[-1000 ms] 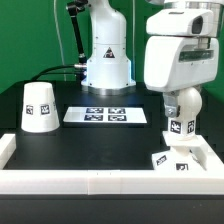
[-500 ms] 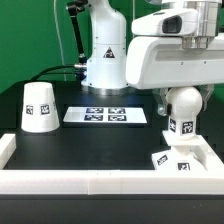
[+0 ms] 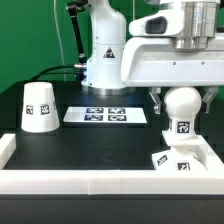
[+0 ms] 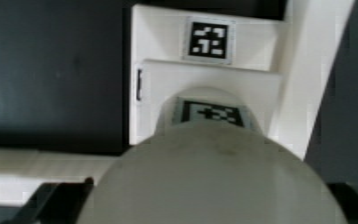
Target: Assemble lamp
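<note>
On table, exterior view: black top with a white wall [image 3: 100, 180] along its front edge.
Bulb [image 3: 183, 104]: upright over the base, at about 4 o'clock of the exterior view; round head up, tagged stem down; in the wrist view the bulb [image 4: 202, 175] fills the near part.
Base [image 3: 176, 160]: white block with sloped, tagged sides in the corner by the wall, directly under the bulb's stem; whether stem and base touch, I cannot tell.
Shade [image 3: 39, 106]: white cone with a tag, at 9 o'clock, well apart from the bulb.
Marker board [image 3: 106, 115]: flat, at the center, between shade and bulb.
Gripper [image 3: 182, 98]: dark fingers [image 3: 157, 98] stand at both sides of the bulb's head; jaws look clenched on it.
</note>
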Motion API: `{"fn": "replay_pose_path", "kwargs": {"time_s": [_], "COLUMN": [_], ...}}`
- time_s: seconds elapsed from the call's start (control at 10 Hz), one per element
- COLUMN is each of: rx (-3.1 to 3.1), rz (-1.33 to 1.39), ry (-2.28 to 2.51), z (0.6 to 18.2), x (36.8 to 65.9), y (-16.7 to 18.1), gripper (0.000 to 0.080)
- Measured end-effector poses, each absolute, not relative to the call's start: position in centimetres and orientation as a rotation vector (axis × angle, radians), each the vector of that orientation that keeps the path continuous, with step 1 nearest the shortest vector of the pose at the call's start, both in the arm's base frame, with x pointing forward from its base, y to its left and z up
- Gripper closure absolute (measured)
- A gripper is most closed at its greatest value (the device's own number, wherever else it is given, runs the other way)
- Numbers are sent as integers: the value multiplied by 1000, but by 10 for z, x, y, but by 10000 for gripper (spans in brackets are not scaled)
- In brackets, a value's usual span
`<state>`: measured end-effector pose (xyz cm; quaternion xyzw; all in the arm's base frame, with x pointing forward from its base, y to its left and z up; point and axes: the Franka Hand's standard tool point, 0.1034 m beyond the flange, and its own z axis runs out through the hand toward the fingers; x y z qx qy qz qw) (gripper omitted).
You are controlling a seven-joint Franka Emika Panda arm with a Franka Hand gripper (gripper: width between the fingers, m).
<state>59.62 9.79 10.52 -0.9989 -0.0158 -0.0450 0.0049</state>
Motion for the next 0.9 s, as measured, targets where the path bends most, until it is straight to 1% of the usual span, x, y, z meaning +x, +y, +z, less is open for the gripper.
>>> {"fn": "replay_pose_path", "kwargs": {"time_s": [0.5, 0.8, 0.9], "rx": [-3025, -2971, -2976], "rz": [-120, -106, -105], "ry": [673, 859, 843], "z": [105, 105, 105], "x": [595, 596, 595], "y": [100, 99, 99], "gripper": [223, 223, 223]}}
